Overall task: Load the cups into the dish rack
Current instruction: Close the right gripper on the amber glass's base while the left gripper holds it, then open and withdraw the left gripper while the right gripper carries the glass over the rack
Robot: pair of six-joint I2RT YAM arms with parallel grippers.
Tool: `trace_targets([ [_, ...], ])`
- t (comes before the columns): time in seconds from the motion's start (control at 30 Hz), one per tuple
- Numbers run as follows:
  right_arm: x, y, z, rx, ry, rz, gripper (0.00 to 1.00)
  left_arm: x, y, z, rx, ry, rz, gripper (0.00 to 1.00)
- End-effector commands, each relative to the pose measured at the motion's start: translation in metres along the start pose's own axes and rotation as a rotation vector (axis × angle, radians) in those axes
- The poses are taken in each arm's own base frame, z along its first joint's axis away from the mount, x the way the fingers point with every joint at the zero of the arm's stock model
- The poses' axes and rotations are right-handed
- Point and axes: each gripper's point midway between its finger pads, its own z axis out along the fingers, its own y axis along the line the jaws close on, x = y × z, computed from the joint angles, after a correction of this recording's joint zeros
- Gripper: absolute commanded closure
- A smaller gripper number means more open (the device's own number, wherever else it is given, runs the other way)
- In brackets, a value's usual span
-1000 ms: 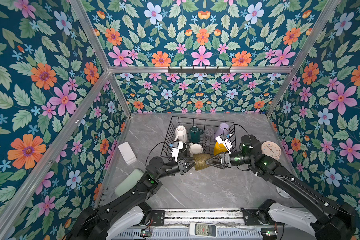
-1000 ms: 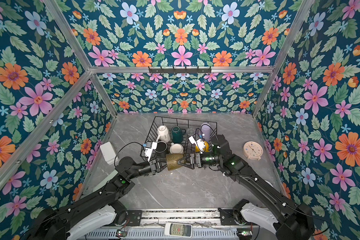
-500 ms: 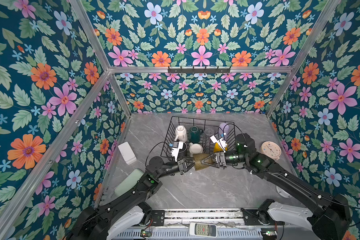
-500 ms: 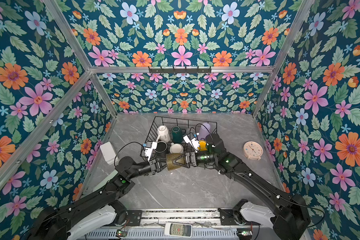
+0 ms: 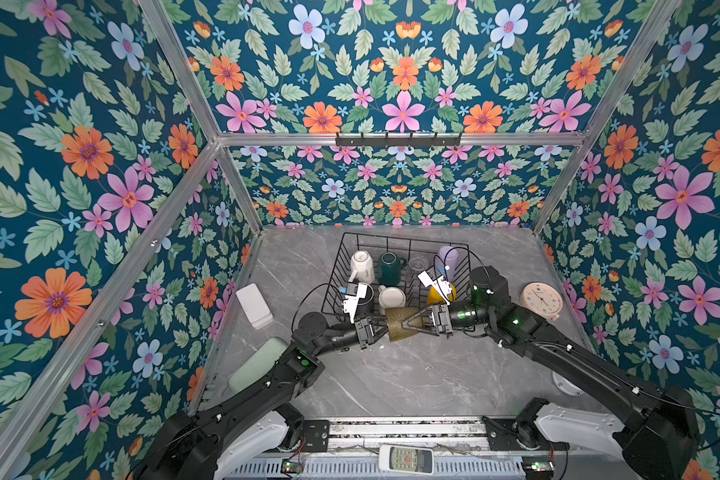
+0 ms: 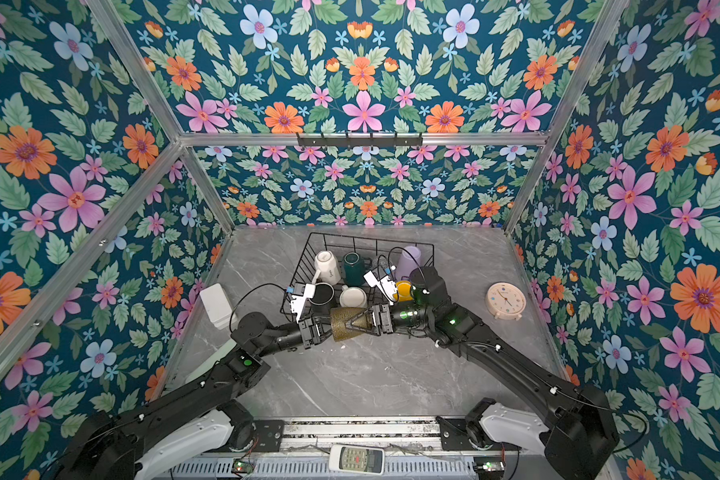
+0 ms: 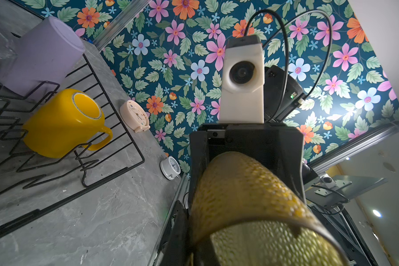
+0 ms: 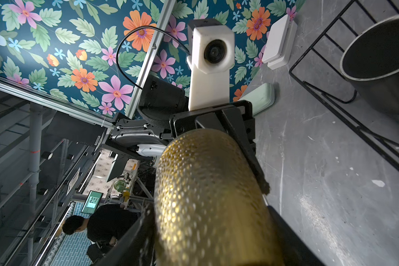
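Left gripper (image 5: 381,329): clamped on the amber-olive tumbler (image 5: 395,326), at its left end.
Right gripper (image 5: 411,324): fingers straddle the tumbler's other end; grip unclear.
Dish rack (image 5: 341,257): just beyond both grippers, holding cups in 2 rows.
Yellow mug (image 5: 438,294): in the rack, just beyond the right gripper.
White mug (image 5: 391,298): in the rack, just beyond the tumbler.
Clock (image 5: 540,300): well right of the right gripper.
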Motion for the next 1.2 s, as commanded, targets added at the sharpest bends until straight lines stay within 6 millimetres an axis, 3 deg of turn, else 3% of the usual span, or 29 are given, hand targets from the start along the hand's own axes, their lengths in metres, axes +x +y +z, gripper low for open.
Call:
trace_targets([
  [0.0,-0.002,-0.006,0.001,0.03,-0.016,0.01,0.44,-0.008,-0.014,0.0,0.049,-0.026,0.043,1.0],
  [0.2,-0.002,-0.005,0.0,0.033,-0.014,0.01,0.7,-0.008,-0.013,0.0,0.046,-0.028,0.041,1.0],
  [0.33,-0.004,-0.005,0.0,0.042,-0.019,0.006,0.97,-0.008,-0.011,0.0,0.04,-0.029,0.035,1.0],
  [0.37,-0.005,-0.005,-0.001,0.048,-0.025,0.006,1.0,-0.009,-0.011,0.0,0.039,-0.03,0.034,1.0],
  [0.57,-0.012,0.0,-0.006,0.068,-0.063,-0.013,1.0,-0.008,-0.008,-0.001,0.023,-0.033,0.024,1.0],
  [0.67,-0.015,0.005,-0.009,0.071,-0.078,-0.025,1.0,-0.009,-0.007,-0.002,0.013,-0.036,0.022,0.95],
  [0.77,-0.018,0.009,-0.012,0.077,-0.093,-0.032,1.0,-0.009,-0.005,-0.003,0.002,-0.04,0.022,0.81],
  [0.87,-0.02,0.011,-0.016,0.087,-0.106,-0.04,1.0,-0.009,-0.003,-0.004,-0.011,-0.037,0.019,0.49],
  [0.93,-0.022,0.011,-0.023,0.1,-0.122,-0.04,1.0,-0.008,-0.002,-0.005,-0.017,-0.04,0.019,0.33],
  [1.07,-0.028,0.013,-0.045,0.138,-0.174,-0.044,1.0,-0.01,0.006,-0.009,-0.076,-0.06,0.041,0.16],
  [1.17,-0.03,0.012,-0.062,0.186,-0.208,-0.047,1.0,-0.014,0.014,-0.015,-0.151,-0.084,0.063,0.11],
])
